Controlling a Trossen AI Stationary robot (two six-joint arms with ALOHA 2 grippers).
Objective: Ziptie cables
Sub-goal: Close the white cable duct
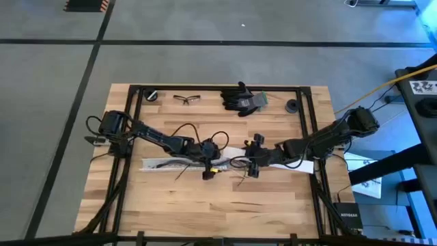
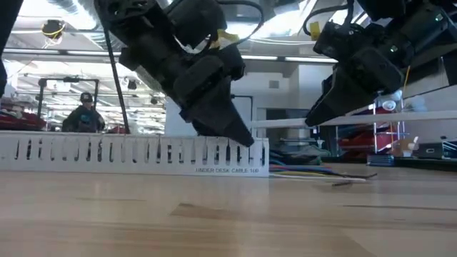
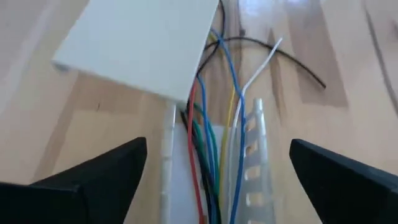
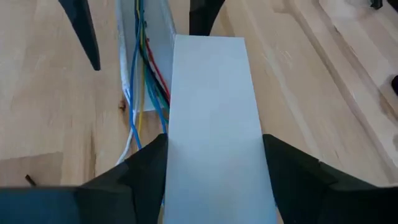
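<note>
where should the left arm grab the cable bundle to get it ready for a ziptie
Grip the cables where the coloured strands run parallel inside the slotted white channel, before they splay near the flat white cover. Come straight down from above, jaws across the run; the left gripper already hangs open over it.

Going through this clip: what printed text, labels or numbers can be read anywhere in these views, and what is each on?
"UNDER DESK CABLE" plus a few blurred characters: low view, on the white slotted cable channel.
White lettering on the black box beside the table, high view: too small to read.
Black-and-white marker tags, high view: patterns, no words.
</note>
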